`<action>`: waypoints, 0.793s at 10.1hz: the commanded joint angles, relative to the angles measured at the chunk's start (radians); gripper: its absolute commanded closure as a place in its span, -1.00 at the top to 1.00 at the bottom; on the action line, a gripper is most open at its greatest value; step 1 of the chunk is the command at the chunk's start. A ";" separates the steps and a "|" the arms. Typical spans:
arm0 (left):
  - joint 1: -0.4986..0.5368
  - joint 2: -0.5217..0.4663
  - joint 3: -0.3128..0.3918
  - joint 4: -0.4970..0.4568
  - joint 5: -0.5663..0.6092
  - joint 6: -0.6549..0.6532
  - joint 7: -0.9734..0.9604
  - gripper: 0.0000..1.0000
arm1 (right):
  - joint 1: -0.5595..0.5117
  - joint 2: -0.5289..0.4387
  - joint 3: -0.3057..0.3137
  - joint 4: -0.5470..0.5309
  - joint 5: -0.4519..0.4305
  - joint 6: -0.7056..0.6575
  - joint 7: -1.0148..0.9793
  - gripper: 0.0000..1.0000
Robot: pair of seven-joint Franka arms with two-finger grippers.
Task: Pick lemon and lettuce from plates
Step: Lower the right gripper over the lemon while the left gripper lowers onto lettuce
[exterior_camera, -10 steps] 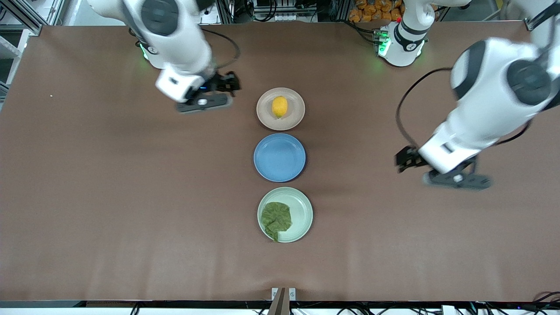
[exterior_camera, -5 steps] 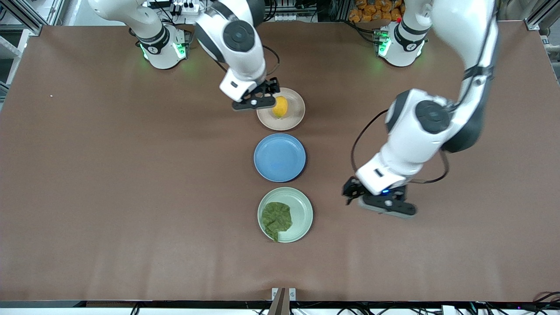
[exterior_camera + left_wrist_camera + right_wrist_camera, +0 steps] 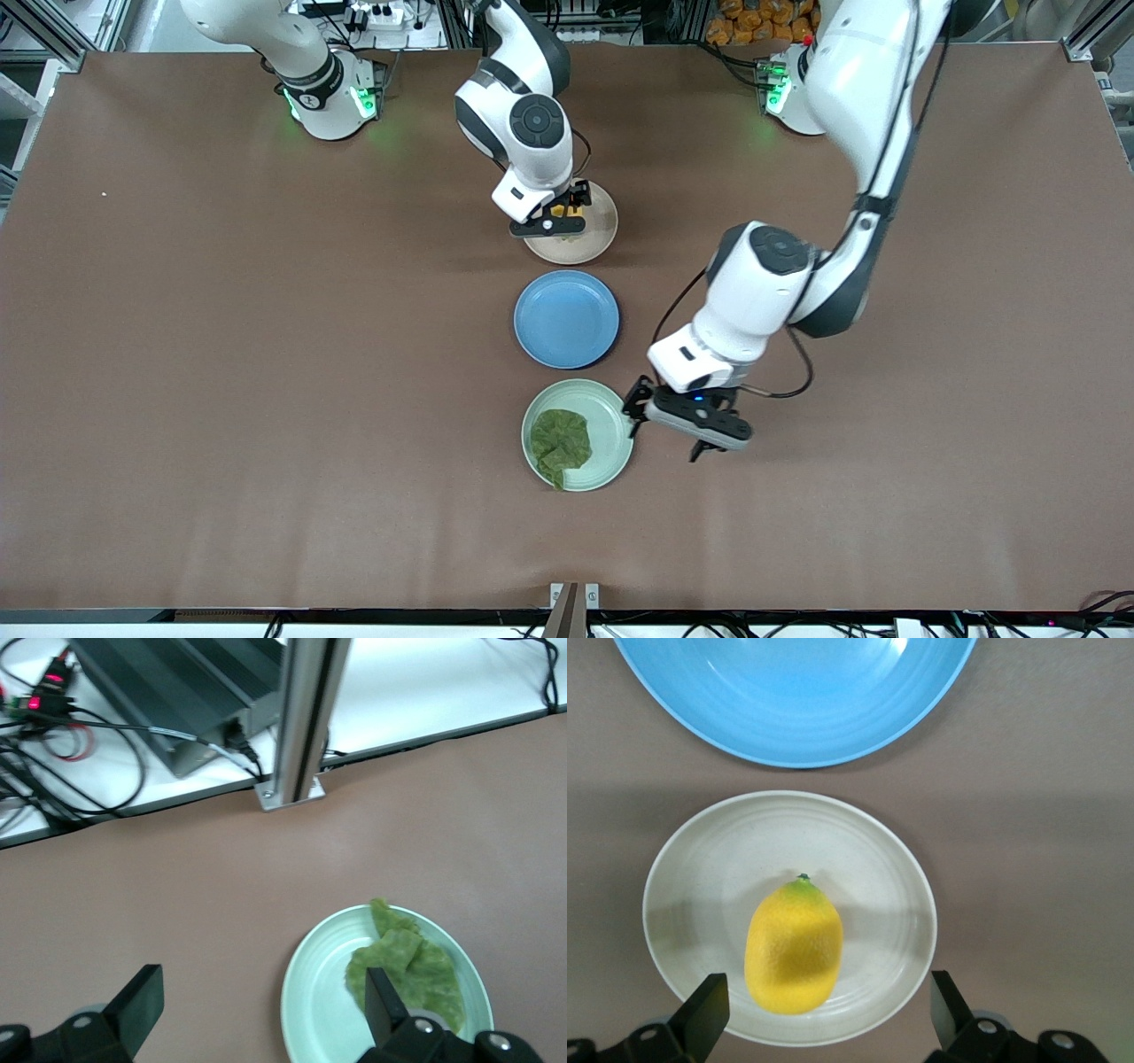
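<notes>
three round shallow plates in a row on a brown matte surface (image 3: 266, 354): a beige plate (image 3: 595, 241) farthest from the front camera, a blue plate (image 3: 567, 319) in the middle, a mint plate (image 3: 607, 434) nearest. one lemon (image 3: 794, 948), oval with a smooth yellow rind and a green stem tip, lies on the beige plate. one lettuce (image 3: 560, 443), a wrinkly dull-green leaf, lies on the mint plate on the side away from the left end effector.

two arms. right end effector (image 3: 551, 221) over the beige plate, fingers (image 3: 700, 1014) spread wide on either side of the lemon, not gripping it. left end effector (image 3: 678, 427) over the surface just beside the mint plate, fingers (image 3: 137, 1001) spread, empty.

half a second earlier the right end effector was at the beige plate's edge, and the left one stood well apart from the mint plate.
</notes>
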 commanded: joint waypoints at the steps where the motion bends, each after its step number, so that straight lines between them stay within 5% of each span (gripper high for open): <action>1: -0.053 0.114 0.009 0.050 0.022 0.120 -0.003 1.00 | 0.036 0.037 -0.010 -0.003 0.024 0.064 0.020 1.00; 8: -0.162 0.302 0.050 0.196 0.022 0.164 0.000 1.00 | 0.076 0.089 -0.010 -0.043 0.057 0.178 0.027 1.00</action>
